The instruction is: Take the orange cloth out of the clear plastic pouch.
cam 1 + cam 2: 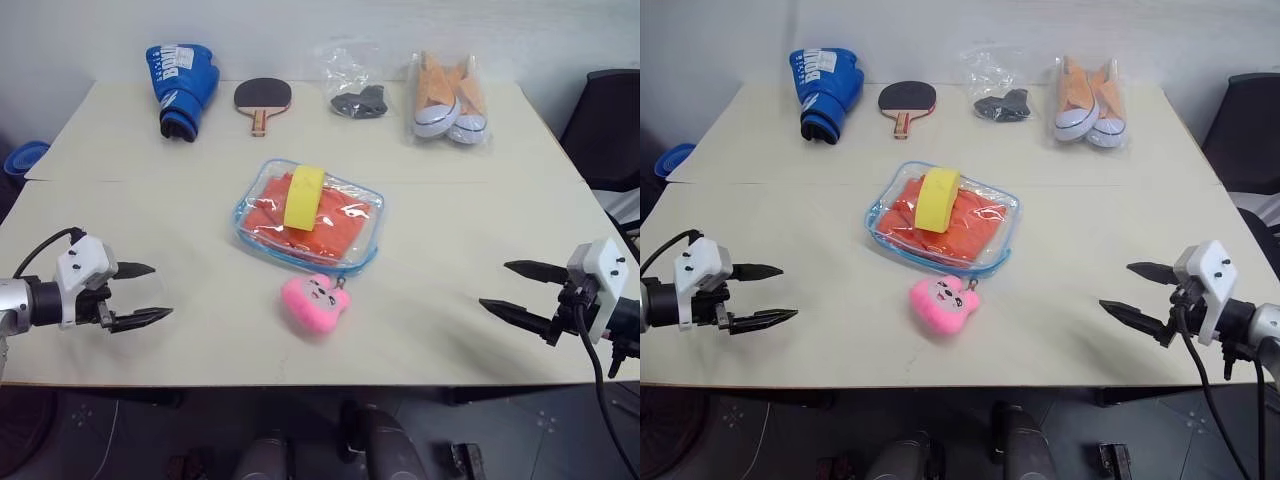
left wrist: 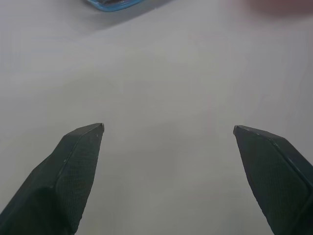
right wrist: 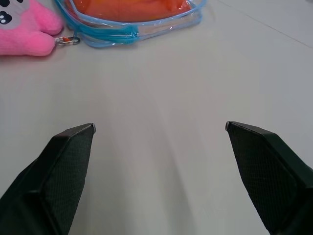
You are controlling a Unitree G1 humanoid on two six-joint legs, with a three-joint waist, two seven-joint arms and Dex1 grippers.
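Note:
The clear plastic pouch [image 1: 268, 233] with light-blue trim lies flat at the middle of the table. Inside it sits the folded orange cloth [image 1: 345, 222], with a yellow sponge [image 1: 304, 197] across its middle. A pink plush charm [image 1: 312, 304] lies loose by the pouch's near edge, with a small clip [image 3: 67, 40] on it. My left gripper [image 1: 148, 294] hovers open over the table's near left, well apart from the pouch. Over the near right, my right gripper [image 1: 512, 288] is open too, with nothing between its fingers.
Along the table's far edge lie a blue boxing glove [image 1: 182, 88], a table tennis paddle [image 1: 262, 100], a thin clear bag with a dark item [image 1: 358, 98] and a bag of orange-and-white shoes [image 1: 447, 100]. A dark chair [image 1: 610, 125] stands at the right.

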